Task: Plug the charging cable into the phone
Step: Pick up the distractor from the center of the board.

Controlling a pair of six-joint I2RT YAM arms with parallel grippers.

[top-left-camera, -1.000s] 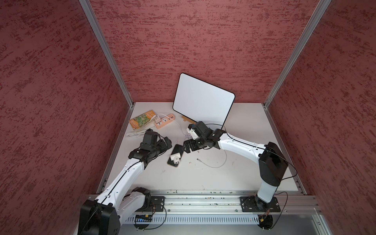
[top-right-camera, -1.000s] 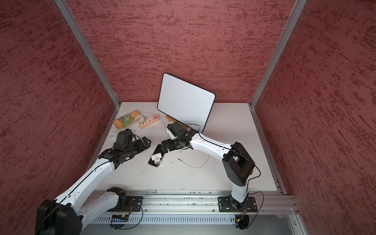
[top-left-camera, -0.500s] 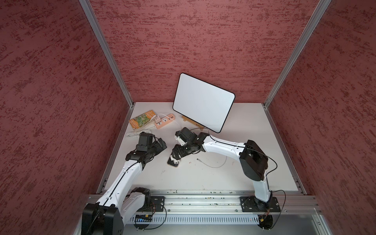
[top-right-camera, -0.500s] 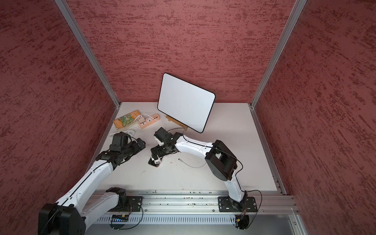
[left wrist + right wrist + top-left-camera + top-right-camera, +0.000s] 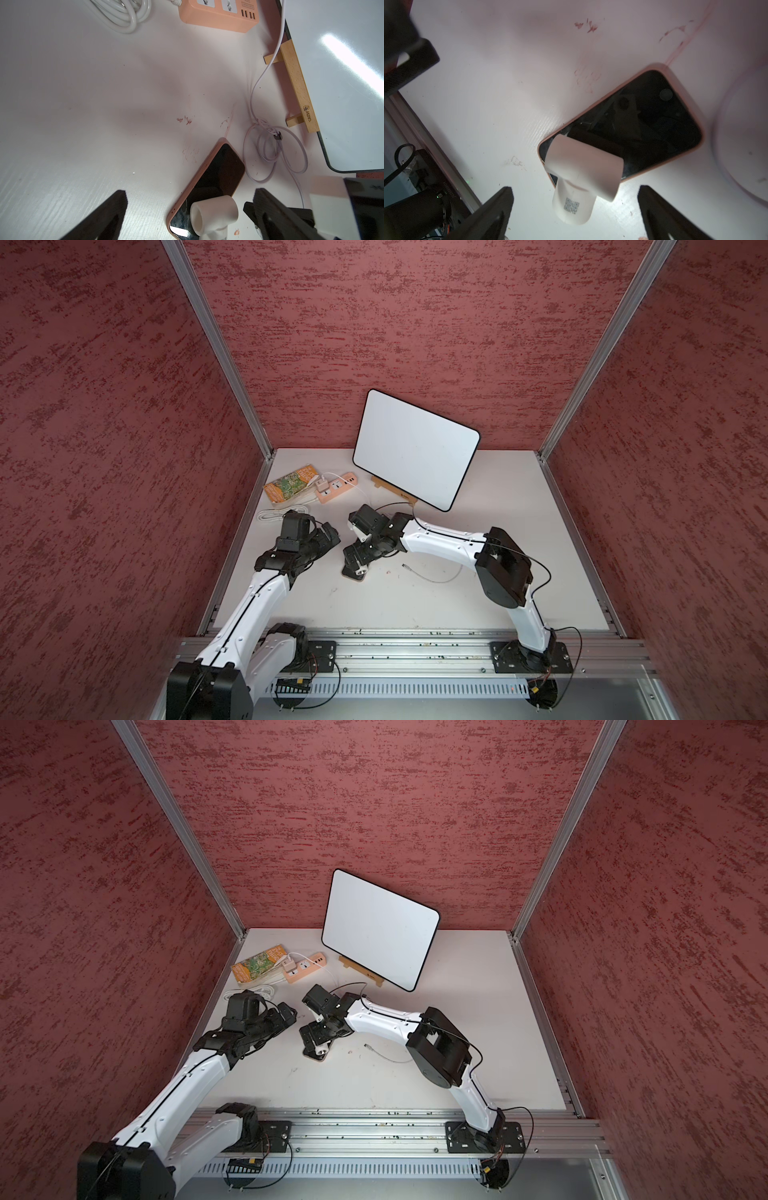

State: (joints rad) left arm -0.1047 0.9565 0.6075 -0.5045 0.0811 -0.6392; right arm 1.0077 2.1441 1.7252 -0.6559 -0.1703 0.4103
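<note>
The phone (image 5: pixel 643 116), black-screened with a tan edge, lies flat on the white table, mostly hidden under my right gripper in both top views (image 5: pixel 356 576). A white T-shaped piece (image 5: pixel 581 166) rests on its near end. My right gripper (image 5: pixel 576 204) hangs open over that end (image 5: pixel 353 562), one finger on each side of the white piece, not touching it. My left gripper (image 5: pixel 187 205) is open, just left of the phone (image 5: pixel 218 172), pointing at it (image 5: pixel 332 537). The charging cable (image 5: pixel 274 149) lies loosely coiled beyond the phone. Its silver plug tip (image 5: pixel 405 567) rests free on the table to the right.
A large white board (image 5: pixel 415 448) leans on a wooden stand at the back. A peach power strip (image 5: pixel 334 485), a colourful book (image 5: pixel 291 485) and a thick white cord bundle (image 5: pixel 272 515) sit back left. Red walls close three sides; a metal rail (image 5: pixel 415 645) runs along the front.
My right gripper has swung left from beside the coiled cable to above the phone's near end. My left gripper has drawn back a little to the left. Both stayed open.
</note>
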